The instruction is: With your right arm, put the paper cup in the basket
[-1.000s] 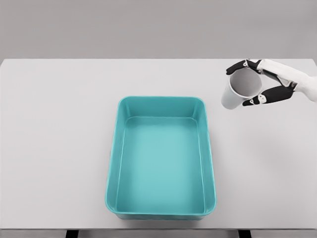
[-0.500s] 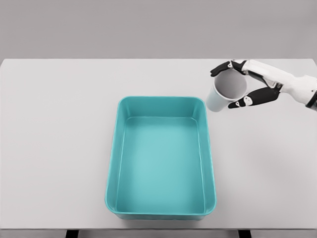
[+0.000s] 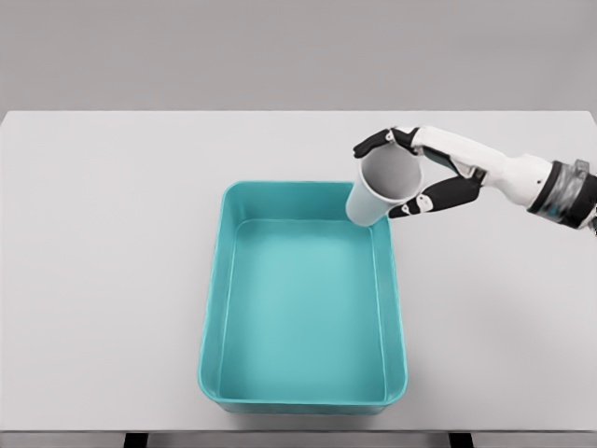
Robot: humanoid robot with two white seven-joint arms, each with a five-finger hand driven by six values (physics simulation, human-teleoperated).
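Note:
A white paper cup (image 3: 378,189) hangs tilted in the air, its open mouth facing up and toward the camera. My right hand (image 3: 406,173) is shut on it, black-tipped fingers wrapped over the rim and side. The cup's lower end overlaps the far right corner of the teal basket (image 3: 213,327), a deep rectangular tub in the middle of the white table. The right arm (image 3: 522,177) reaches in from the right edge. My left arm does not show.
The white table (image 3: 103,261) runs across the whole view, its front edge at the bottom. A plain grey wall stands behind it. Nothing lies inside the basket.
My right hand has carried the cup leftward and slightly down, from over the bare table at the right to above the basket's far right corner.

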